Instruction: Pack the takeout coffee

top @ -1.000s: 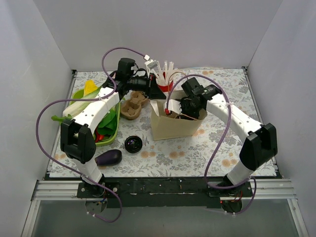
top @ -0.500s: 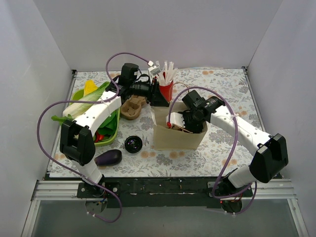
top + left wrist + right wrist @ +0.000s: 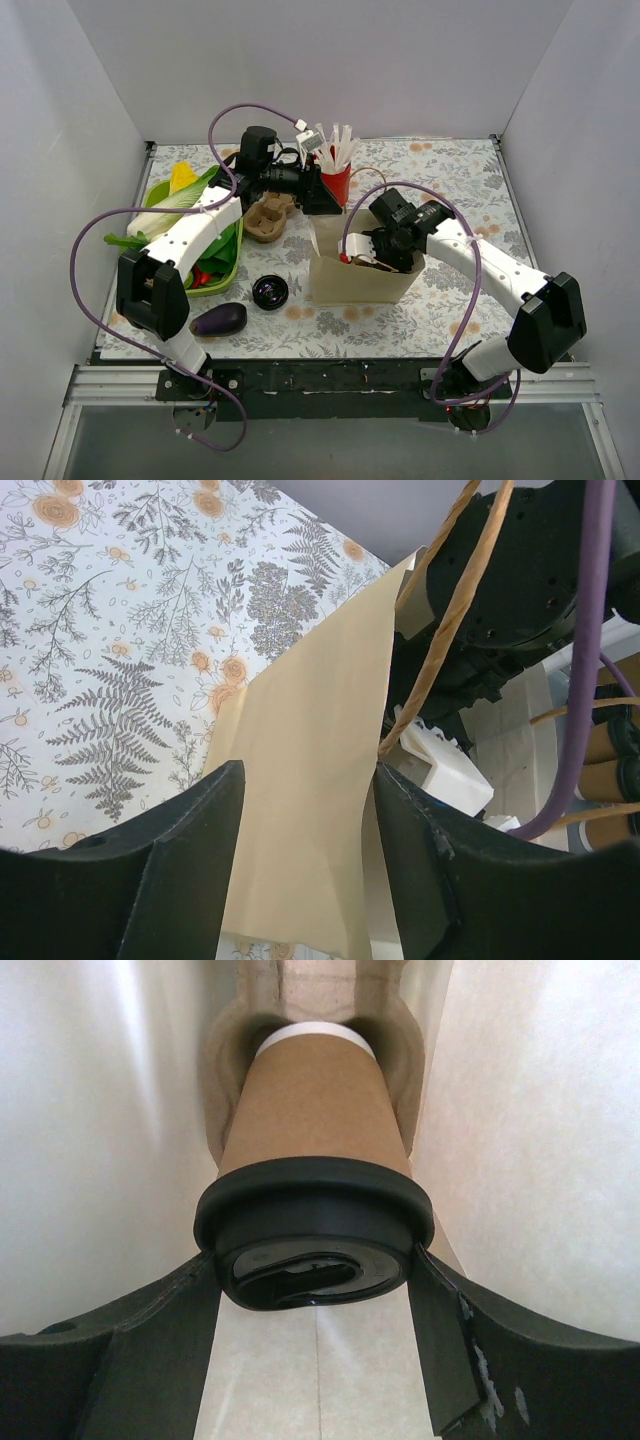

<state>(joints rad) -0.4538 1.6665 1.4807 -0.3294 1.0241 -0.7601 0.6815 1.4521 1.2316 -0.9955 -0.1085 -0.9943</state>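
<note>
Flagging risks, near to far: right gripper (image 3: 312, 1260) is down inside the paper bag (image 3: 352, 282), fingers closed on the black lid (image 3: 315, 1215) of the takeout coffee (image 3: 310, 1110) at 3 and 9 o'clock of the rim, nothing on the kraft body. Lid-only hold, so if the lid pops or the cup cocks on let-go, it tips in the bag. Cup base looks seated in a rounded beige recess at the bag bottom; can't tell what that is or if it's fully down, so opening early = drop, IMO. Bag walls sit close either side of the fingers, so widening the jaws or pulling out off-axis could drag the bag up w/ the arm. Twine handle (image 3: 440, 610) runs right across the right wrist body, snag risk on exit. Further out, left gripper (image 3: 308, 775) has its jaws apart w/ the bag's wall edge between them, not pinched, so nothing's clamping the bag; wall could flop inward. Beyond it, at the bag's 12 o'clock, red cup (image 3: 337, 184) of straws (image 3: 338, 145) is just beside the left wrist, easy to knock. Pose: right arm comes in from the bag's 4 o'clock, elbow out, wrist pitched down into the mouth. Left arm stretched from 8 o'clock past the cup carrier (image 3: 268, 218), wrist about level, fingers aimed at the bag's 11 o'clock corner.
</note>
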